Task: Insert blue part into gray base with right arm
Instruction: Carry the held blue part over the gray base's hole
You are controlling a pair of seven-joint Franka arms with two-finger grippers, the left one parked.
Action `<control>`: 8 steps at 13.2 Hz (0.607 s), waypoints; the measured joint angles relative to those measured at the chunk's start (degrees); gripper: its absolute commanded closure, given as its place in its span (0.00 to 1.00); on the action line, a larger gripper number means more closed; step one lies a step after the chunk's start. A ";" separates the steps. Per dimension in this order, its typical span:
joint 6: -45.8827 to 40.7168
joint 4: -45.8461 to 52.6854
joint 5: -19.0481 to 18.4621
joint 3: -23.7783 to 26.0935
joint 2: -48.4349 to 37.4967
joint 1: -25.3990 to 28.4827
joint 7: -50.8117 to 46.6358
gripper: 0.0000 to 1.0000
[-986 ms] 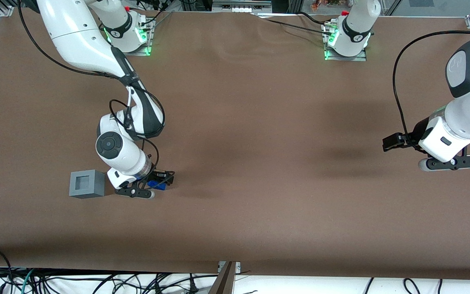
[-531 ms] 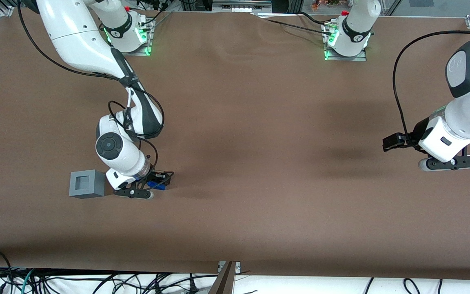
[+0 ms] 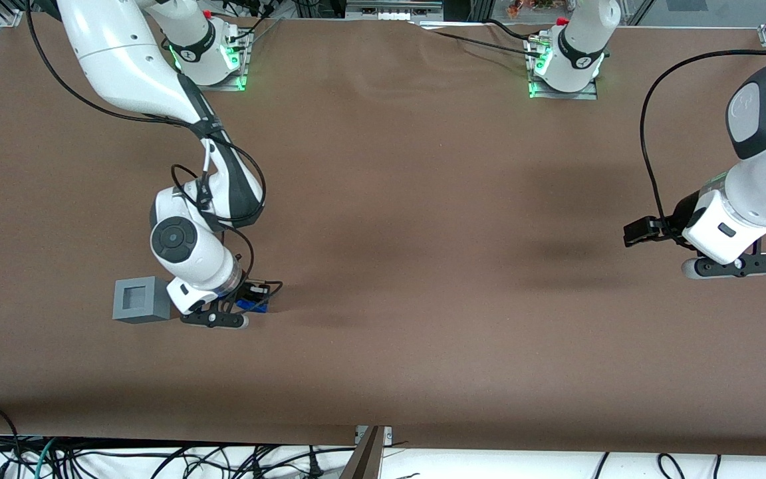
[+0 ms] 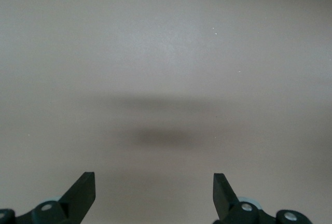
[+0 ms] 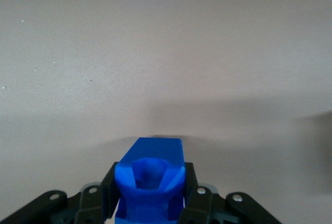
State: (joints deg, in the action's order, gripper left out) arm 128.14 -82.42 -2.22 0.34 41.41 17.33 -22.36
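Note:
The gray base (image 3: 141, 300) is a light-grey cube with a square recess in its top, standing on the brown table toward the working arm's end. My right gripper (image 3: 249, 301) is beside it, on the side toward the parked arm, and is shut on the blue part (image 3: 253, 305). In the right wrist view the bright-blue lumpy part (image 5: 150, 175) sits clamped between the two black fingers (image 5: 108, 187), held a little above the table. The gray base does not show in the wrist view.
The brown table cover (image 3: 423, 233) spreads wide around the base. The arm bases (image 3: 213, 56) stand at the table's back edge. Cables (image 3: 57, 459) lie below the front edge.
My right gripper with the blue part has shifted slightly toward the gray base. The base has not moved.

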 measured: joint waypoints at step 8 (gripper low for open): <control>-18.15 6.70 0.00 -3.65 -3.41 -10.34 27.91 0.75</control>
State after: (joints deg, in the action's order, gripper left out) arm 109.98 -75.72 -2.22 -3.31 37.99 6.98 5.54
